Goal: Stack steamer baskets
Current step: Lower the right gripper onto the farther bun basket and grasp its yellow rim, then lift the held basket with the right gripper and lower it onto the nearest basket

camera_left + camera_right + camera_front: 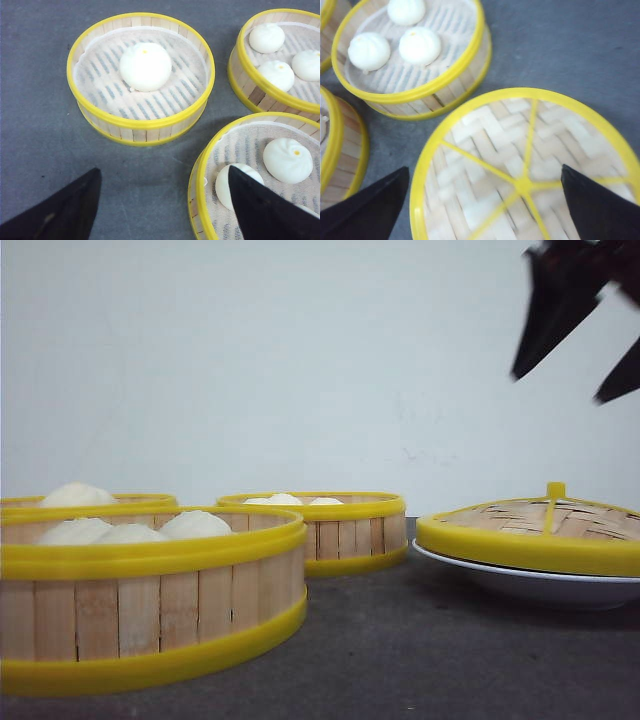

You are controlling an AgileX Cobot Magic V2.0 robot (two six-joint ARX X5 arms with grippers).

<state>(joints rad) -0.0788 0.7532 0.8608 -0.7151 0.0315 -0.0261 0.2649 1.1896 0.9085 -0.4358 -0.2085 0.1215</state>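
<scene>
Three steamer baskets stand on the grey surface [40, 125]: one basket [141, 75] holds a single white bun [145, 66], a second basket [280, 55] holds three buns, and a third basket [250, 175] shows three buns, partly hidden by a black finger. That makes seven buns visible in all. There is one woven lid [535, 525] with a yellow rim, resting on one white plate [530, 585].

I see three steamer baskets [150, 600] holding white buns [195, 525] on the grey surface [420, 660], a woven lid [535, 530] on a white plate [540, 587], and the right claw [580, 320] raised above.
</scene>
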